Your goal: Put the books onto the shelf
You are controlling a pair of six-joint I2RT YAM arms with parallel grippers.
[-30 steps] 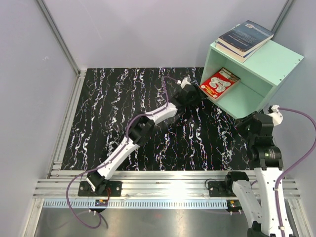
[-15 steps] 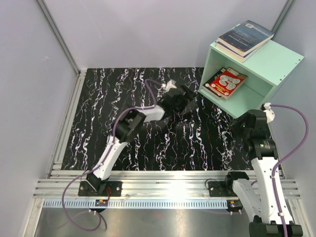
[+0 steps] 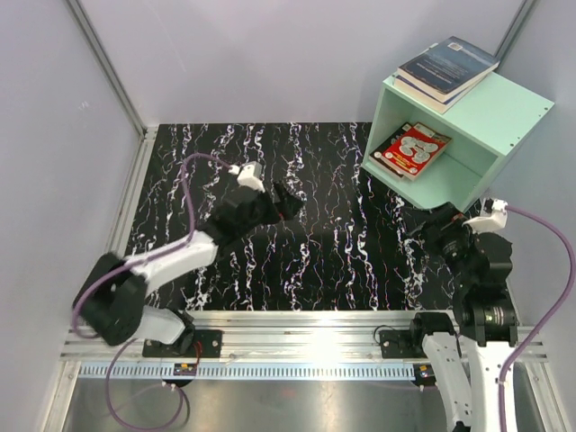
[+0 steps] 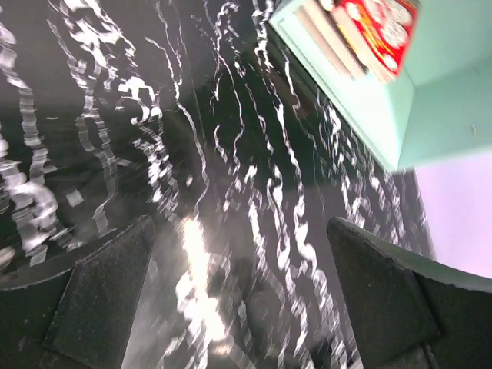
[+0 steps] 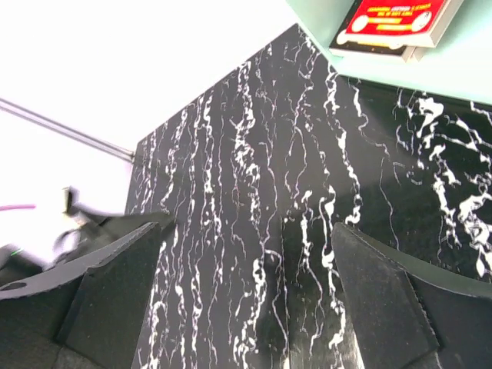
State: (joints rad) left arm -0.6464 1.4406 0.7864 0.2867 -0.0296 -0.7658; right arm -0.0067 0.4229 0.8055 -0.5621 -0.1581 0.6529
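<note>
The shelf (image 3: 472, 126) is a mint-green box at the back right, its open face toward the mat. Inside lies a red book with white circles (image 3: 414, 148) on top of other books. A stack of dark blue books (image 3: 447, 68) rests on the shelf's roof. My left gripper (image 3: 286, 203) hovers open and empty over the mat's middle, well left of the shelf. My right gripper (image 3: 421, 225) is open and empty just in front of the shelf. The left wrist view catches the shelf's corner (image 4: 384, 123) and the red book (image 4: 382, 23). The right wrist view shows the red book (image 5: 396, 17) too.
A black mat with white marbling (image 3: 225, 162) covers the table. Grey walls close the left and back sides, with a metal rail (image 3: 121, 225) along the left. My left arm (image 5: 77, 227) shows blurred at the left of the right wrist view.
My left gripper let go of the red book inside the shelf and drew back left to mid-mat. The right gripper opened and rose slightly.
</note>
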